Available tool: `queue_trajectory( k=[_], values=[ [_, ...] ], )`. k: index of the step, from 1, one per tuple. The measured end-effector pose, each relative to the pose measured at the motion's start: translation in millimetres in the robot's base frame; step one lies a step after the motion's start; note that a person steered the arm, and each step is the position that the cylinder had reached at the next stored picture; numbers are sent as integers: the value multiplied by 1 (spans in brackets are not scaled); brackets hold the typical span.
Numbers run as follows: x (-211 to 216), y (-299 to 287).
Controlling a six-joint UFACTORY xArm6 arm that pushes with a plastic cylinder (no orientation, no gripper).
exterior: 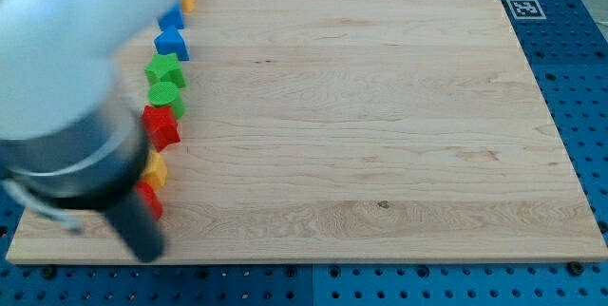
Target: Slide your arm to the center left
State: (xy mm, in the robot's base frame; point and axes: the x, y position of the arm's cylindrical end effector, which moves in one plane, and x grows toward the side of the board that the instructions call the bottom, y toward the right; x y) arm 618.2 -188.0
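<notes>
My arm is a large blurred white and dark shape filling the view's left side. Its dark rod ends at my tip (148, 248), near the board's bottom left corner, just below a small red block (150, 200). A line of blocks runs up the left side: a yellow block (155, 168), a red star-like block (161, 125), a green round block (167, 98), a green star-like block (163, 68), a blue block (172, 45), another blue block (171, 18) and a yellow block (188, 1). The arm hides whatever lies left of them.
The wooden board (380, 135) lies on a blue pegboard surface (570, 78). A black and white marker tag (523, 7) sits beyond the board's top right corner.
</notes>
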Motion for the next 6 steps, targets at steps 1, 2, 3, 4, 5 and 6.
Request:
queue_trajectory(
  k=[1, 2, 3, 4, 5, 6],
  values=[
    [-11, -71],
    [-72, -99],
    [-145, -109],
    [-221, -110],
    [-228, -110],
    [-228, -79]
  ],
)
